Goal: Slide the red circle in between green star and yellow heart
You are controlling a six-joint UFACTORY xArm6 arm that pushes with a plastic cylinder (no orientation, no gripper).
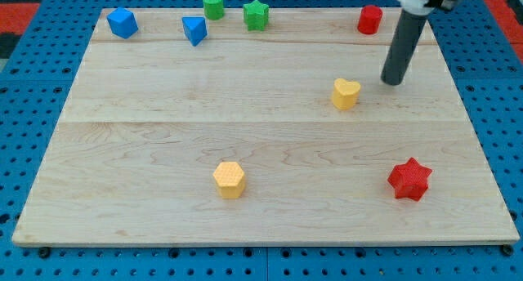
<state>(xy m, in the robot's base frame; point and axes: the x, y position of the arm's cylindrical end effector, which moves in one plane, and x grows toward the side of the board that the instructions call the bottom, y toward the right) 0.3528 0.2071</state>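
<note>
Wooden board (270, 134) on blue pegboard (33, 109). No pincer on this arm, so nothing open, closed or gripping; only a dark rod ending in my tip (394, 82).

My tip down on the far right part of the board, just right of the yellow heart (346, 93), apart from it, not touching. Also nearer than and slightly right of the red circle (369, 20), clear gap between.

Red circle at far right edge of board, upright, alone. Green star (256, 15) at far edge, around centre, well left of the red circle. Yellow heart nearer than both, closer to the red circle's side. Red circle not between star and heart.

Green circle (213, 4) just left of the green star, at far edge. Two blue blocks at far left: one (194, 29) near the green circle, shape unclear, other (122, 23) further left, shape unclear.

Yellow hexagon (230, 179) near centre, toward near side. Red star (409, 180) near right, well apart from my tip.
</note>
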